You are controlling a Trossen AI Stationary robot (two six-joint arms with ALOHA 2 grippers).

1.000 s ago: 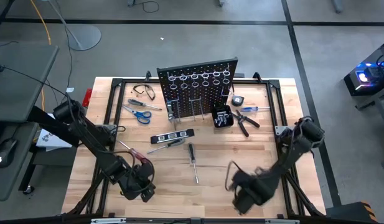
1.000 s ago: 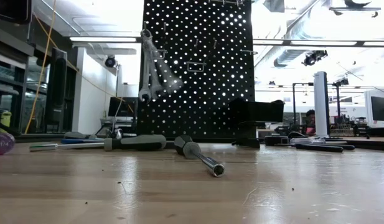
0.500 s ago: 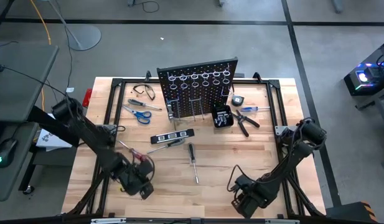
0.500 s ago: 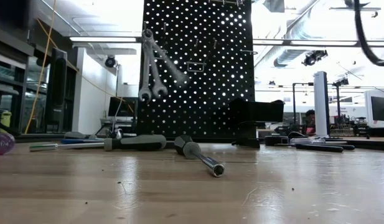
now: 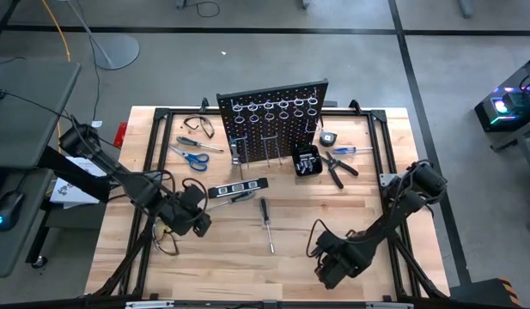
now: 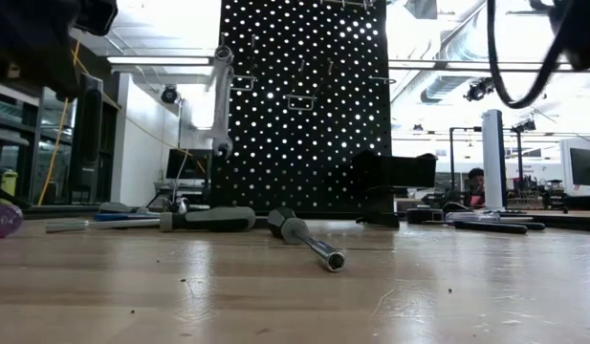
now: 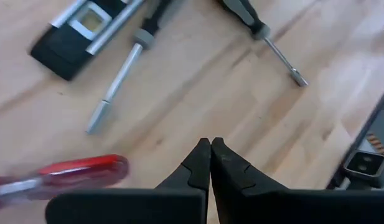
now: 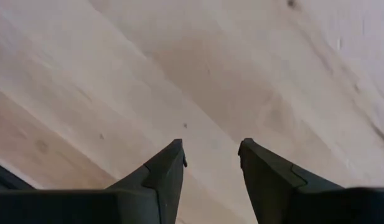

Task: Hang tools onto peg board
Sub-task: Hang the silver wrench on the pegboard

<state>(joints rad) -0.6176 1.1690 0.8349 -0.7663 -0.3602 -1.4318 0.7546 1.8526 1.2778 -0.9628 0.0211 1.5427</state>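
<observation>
Left pincer (image 7: 210,163) sat with fingers pressed together, holding nothing, above the pale wooden tabletop (image 5: 247,257) near a red-handled screwdriver (image 7: 73,175). I kept the right pincer (image 8: 210,165) low over bare wood, fingers apart. Silver wrenches (image 6: 220,105) hung on the black perforated peg board (image 5: 273,124); other tools lay around it.

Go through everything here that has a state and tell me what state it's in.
left gripper: shut, empty, above table
right gripper: open, empty, over bare wood
peg board: upright
wrench: hanging on peg board
red screwdriver: lying on table
scissors: lying flat, closed
</observation>
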